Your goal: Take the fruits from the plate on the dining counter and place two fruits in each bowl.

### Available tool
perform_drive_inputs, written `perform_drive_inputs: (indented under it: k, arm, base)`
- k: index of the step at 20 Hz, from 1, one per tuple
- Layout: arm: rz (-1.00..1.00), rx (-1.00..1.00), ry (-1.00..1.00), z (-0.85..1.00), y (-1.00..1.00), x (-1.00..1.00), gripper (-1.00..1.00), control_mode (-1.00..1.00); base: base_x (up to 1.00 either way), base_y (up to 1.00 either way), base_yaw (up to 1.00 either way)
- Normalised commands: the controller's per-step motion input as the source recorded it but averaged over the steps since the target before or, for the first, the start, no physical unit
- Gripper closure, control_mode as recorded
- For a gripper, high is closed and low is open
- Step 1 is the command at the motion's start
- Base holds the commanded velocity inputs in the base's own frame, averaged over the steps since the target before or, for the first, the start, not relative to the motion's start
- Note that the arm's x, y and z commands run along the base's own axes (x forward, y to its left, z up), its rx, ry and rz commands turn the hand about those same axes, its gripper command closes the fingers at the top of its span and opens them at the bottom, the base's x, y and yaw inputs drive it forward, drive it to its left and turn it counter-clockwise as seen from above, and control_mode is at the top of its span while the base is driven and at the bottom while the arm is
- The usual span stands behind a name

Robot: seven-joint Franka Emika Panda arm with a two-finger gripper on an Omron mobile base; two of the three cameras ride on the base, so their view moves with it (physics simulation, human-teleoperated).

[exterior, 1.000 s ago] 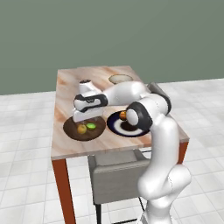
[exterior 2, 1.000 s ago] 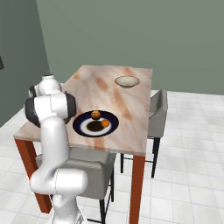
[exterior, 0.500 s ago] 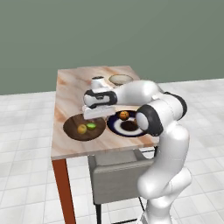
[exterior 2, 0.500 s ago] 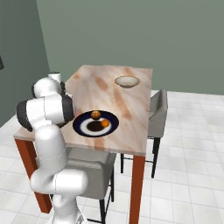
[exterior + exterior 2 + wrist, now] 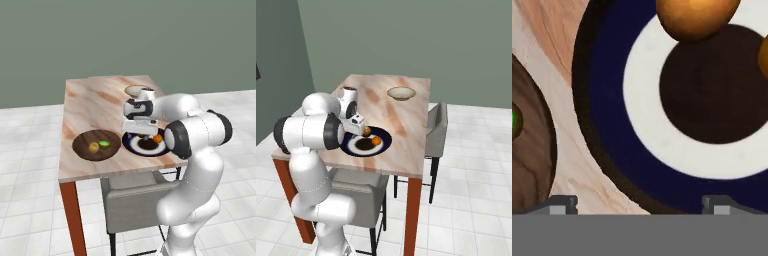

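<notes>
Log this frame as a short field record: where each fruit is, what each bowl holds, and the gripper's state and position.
dark brown wooden bowl: holds the yellow fruit and the green fruit
round navy plate with white ring: two orange fruits, one on the ring, the other beside the hand
cream-beige bowl: far end of marble-topped dining counter, looks empty
gripper: fingers open, nothing between them, above the plate's edge
progress: wooden bowl filled; cream bowl's two pending

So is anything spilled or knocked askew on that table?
Nothing stands out. Two fruits, yellow and green, sit inside the wooden bowl; two orange fruits remain on the plate; the cream bowl stands upright.
</notes>
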Motion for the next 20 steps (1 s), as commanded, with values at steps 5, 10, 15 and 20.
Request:
perform_drive_inputs:
  k: [5,10,15,20]
  arm:
    - [-0.15,0.01,0.06,0.00,-1.00,0.12,-1.00,-1.00]
    - [-0.02,-0.03,0.13,0.11,-0.77,0.01,-1.00,-1.00]
    - [0.10,-0.21,0.20,0.07,-0.03,0.23,-1.00,-1.00]
    - [0.20,-0.13,0.10,-0.05,-0.06,0.54,-1.00,-1.00]
  base:
    - [0.00,0.00,0.00]
    - [0.00,0.00,0.00]
    - [0.00,0.00,0.00]
    - [0.00,0.00,0.00]
